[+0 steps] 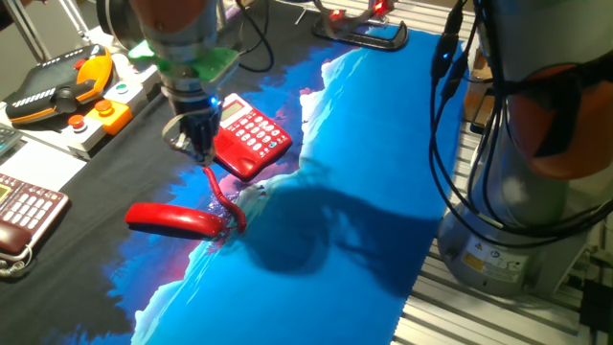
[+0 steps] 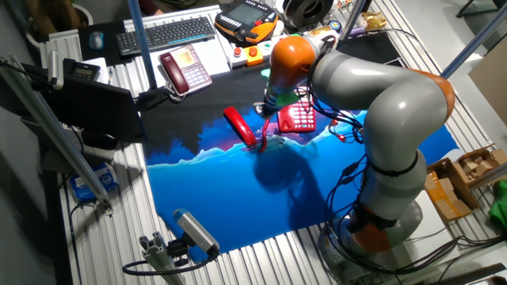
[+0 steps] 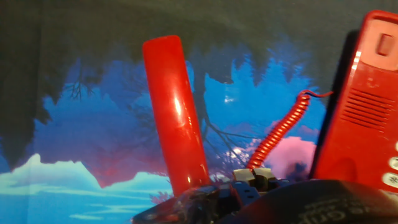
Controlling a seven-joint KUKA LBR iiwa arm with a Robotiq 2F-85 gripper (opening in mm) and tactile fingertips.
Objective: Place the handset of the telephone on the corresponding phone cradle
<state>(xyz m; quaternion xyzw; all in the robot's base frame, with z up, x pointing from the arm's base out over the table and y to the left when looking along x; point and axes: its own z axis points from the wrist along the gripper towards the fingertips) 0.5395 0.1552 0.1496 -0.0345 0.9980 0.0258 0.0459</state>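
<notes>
Gripper (image 1: 198, 144), shut, hovers beside the telephone (image 1: 251, 137) on a blue landscape-print mat (image 1: 364, 144); the handset (image 1: 172, 218) lies off the phone cradle (image 1: 236, 159), apart, cord attached.

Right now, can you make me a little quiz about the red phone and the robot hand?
1. True or false: the handset is resting in the phone cradle.
2. What joins the handset to the telephone? A) a coiled cord B) a strip of tape C) nothing
3. Fill in: the handset lies on the blue ____.

Key
1. False. It lies flat on the mat, apart from the telephone, and the gripper is over the telephone's cradle side, not holding it.
2. A, the red coiled cord.
3. mat.
</notes>
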